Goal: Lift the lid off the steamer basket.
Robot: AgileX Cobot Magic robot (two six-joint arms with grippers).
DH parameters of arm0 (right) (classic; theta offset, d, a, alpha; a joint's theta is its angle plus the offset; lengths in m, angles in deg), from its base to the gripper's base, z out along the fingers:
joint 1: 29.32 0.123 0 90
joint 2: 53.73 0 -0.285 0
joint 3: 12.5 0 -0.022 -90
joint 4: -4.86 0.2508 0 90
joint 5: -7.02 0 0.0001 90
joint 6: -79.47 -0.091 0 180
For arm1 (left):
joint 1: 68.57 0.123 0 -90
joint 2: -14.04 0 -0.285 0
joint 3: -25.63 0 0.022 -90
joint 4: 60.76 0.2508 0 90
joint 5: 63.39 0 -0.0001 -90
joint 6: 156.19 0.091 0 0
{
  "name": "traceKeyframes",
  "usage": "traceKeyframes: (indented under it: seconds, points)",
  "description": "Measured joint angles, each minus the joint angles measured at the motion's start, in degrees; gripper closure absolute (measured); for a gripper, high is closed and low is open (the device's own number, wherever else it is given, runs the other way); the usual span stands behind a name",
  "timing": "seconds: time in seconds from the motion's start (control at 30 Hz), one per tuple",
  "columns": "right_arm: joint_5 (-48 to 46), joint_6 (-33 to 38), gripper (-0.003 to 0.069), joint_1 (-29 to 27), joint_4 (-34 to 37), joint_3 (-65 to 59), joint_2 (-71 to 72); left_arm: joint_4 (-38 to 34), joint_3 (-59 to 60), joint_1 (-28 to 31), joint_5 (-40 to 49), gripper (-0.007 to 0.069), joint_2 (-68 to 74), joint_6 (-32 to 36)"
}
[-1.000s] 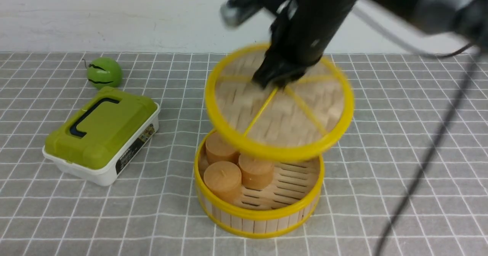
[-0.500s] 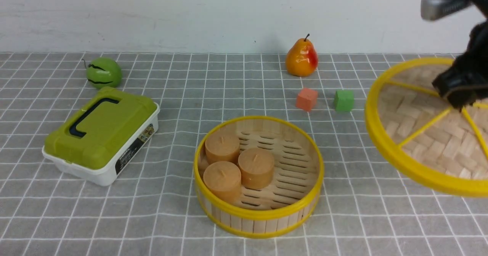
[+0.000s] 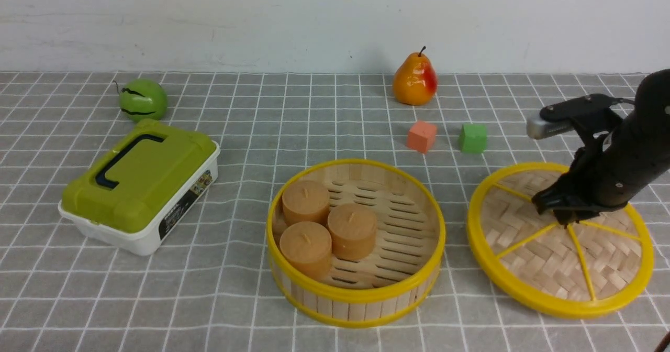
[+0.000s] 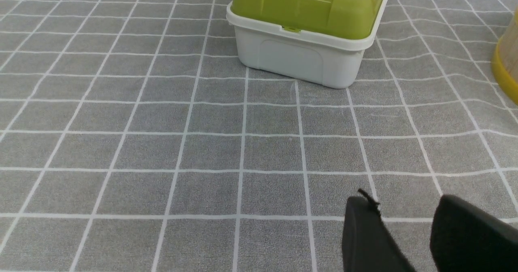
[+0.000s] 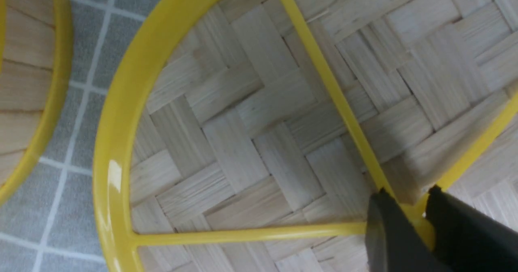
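Fingers [image 5: 390, 235] of right gripper [image 5: 408, 193] pinched on knob [image 5: 419, 221] of lid [image 3: 528, 247], lid held just above checked cloth [image 3: 209, 299] just right of open steamer basket [image 3: 356, 294], three brown cylinders [image 3: 352, 229] inside, left gripper [image 4: 402, 199] parted, empty, near green-lidded box [image 4: 307, 33].

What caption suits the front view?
Right end effector grips the removed lid beside the uncovered steamer basket.

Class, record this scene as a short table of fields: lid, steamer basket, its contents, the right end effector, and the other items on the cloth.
lid: off the basket, low to its right
steamer basket: open, upright
contents: at least three tan cylinders
right end effector: closed on the lid's centre knob
other items: green-lidded box, green ball, pear, red cube, green cube
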Motion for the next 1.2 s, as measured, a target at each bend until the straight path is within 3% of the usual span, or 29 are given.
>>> traceKeyframes:
  seconds: [0.17, 0.3, 0.37, 0.47, 0.63, 0.8, 0.9, 0.93, 1.0, 1.1, 1.2]
  points:
    - [0.84, 0.00, 0.0531, 0.00, 1.20, 0.00, -3.10, 0.00, 0.00, 0.00, 0.00, 0.0386, 0.00, 0.00]
    - [-0.02, 0.00, 0.0420, 0.00, 1.39, 0.46, -3.12, 0.00, 0.00, 0.00, 0.00, 0.0386, 0.00, 0.00]
    - [-4.24, 0.13, 0.0316, -0.04, 1.85, 2.50, -0.96, 0.00, 0.00, 0.00, 0.00, 0.0386, 0.00, 0.00]
    - [-8.12, 1.46, 0.0258, -0.04, 2.74, 4.65, 3.73, 0.00, 0.00, 0.00, 0.00, 0.0386, 0.00, 0.00]
    - [-11.23, 2.74, 0.0238, -0.04, 3.63, 5.43, 19.17, 0.00, 0.00, 0.00, 0.00, 0.0386, 0.00, 0.00]
    - [-11.58, 2.97, 0.0321, -0.04, 3.92, 2.55, 37.22, 0.00, 0.00, 0.00, 0.00, 0.0386, 0.00, 0.00]
    - [-11.70, 3.02, 0.0459, -0.04, 3.92, -1.96, 47.36, 0.00, 0.00, 0.00, 0.00, 0.0386, 0.00, 0.00]
    - [-11.70, 3.02, 0.0470, -0.04, 3.92, -2.32, 47.92, 0.00, 0.00, 0.00, 0.00, 0.0386, 0.00, 0.00]
    - [-11.36, 3.02, 0.0620, -0.04, 3.92, -8.34, 55.23, 0.00, 0.00, 0.00, 0.00, 0.0386, 0.00, 0.00]
    - [-9.61, 3.02, 0.0673, -0.04, 3.92, -13.90, 60.98, 0.00, 0.00, 0.00, 0.00, 0.0386, 0.00, 0.00]
    - [-6.89, 3.02, 0.0683, -0.04, 3.92, -17.95, 65.30, 0.00, 0.00, 0.00, 0.00, 0.0386, 0.00, 0.00]
